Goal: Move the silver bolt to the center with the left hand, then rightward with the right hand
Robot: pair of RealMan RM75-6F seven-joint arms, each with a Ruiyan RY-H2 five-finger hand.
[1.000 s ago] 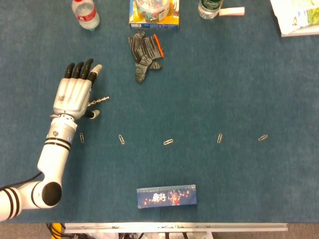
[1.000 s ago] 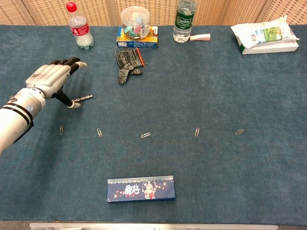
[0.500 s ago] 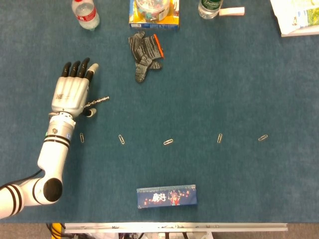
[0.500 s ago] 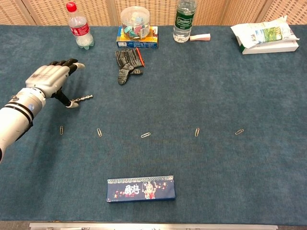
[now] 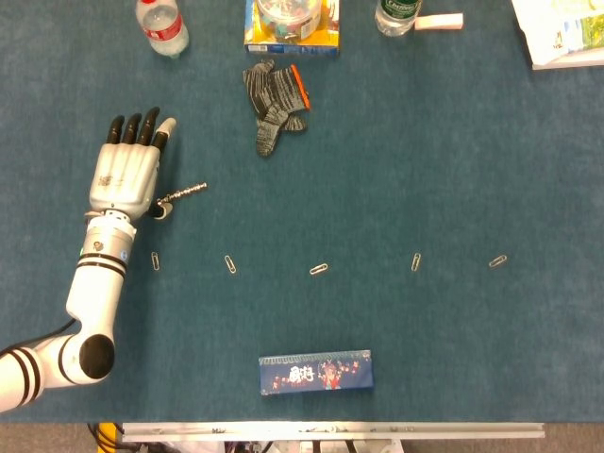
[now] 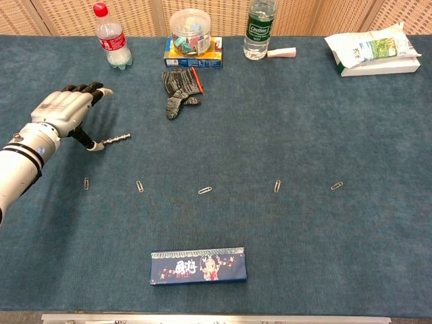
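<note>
I had drawn my left hand [image 5: 125, 176] leftward off the silver bolt [image 5: 182, 194]; fingers [image 5: 140, 128] apart, holding nothing. The bolt lay on the tabletop [image 5: 453, 170], well left of the glove [image 5: 275, 104]. The centre move remained undone.

A table [image 6: 324, 256] covered in dark teal felt-like cloth fills nearly the whole of both views. Along the bottom edge of each frame runs a pale metal rail [image 5: 330, 430] (a strip of grey floor shows just below it in the head view). At the top of the chest view, behind the far edge, stands a tan woven screen [image 6: 61, 15] with lighter wooden uprights. The light is even and soft, with only faint shadows.
</note>
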